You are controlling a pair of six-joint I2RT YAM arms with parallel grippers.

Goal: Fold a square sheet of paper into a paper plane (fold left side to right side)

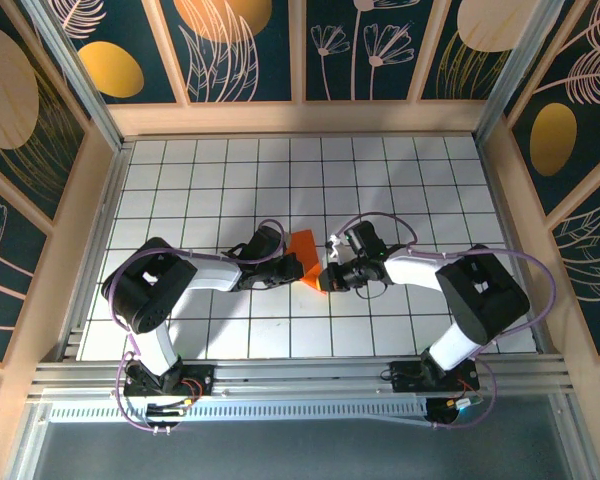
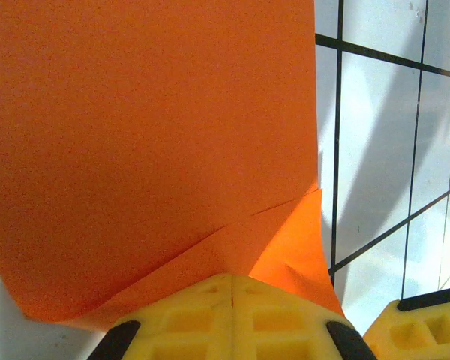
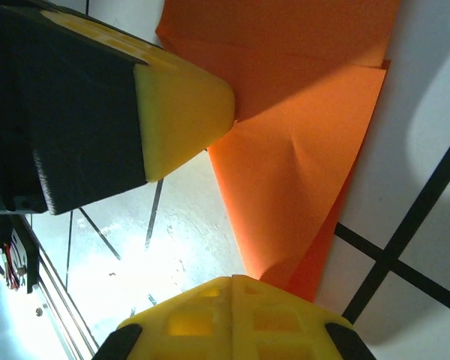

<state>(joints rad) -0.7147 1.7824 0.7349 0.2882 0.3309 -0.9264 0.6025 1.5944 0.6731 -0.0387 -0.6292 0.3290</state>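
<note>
orange and thin, the square sheet of paper [image 1: 302, 255] lies partly folded near the middle of the white gridded surface [image 1: 220, 170], one layer doubled over another with the edges slightly out of line. the left jaws sit at the sheet's 9 o'clock side, their yellow pads [image 2: 195, 322] pressed together with the tip down on the paper; i cannot tell whether a layer is caught between them. the right jaws, at the sheet's 4 o'clock, are also pressed together and appear to pinch a corner where the layers run in under their pads [image 3: 187, 322]. the two tips are near each other.

if the right side pulls while the left pins, the paper may buckle or tear around the soft dent [image 3: 294, 146] in the upper layer. if the pin slips, the whole sheet slides and the crease lands crooked. a pinch that catches both layers would drag the flap that should lie flat.
</note>
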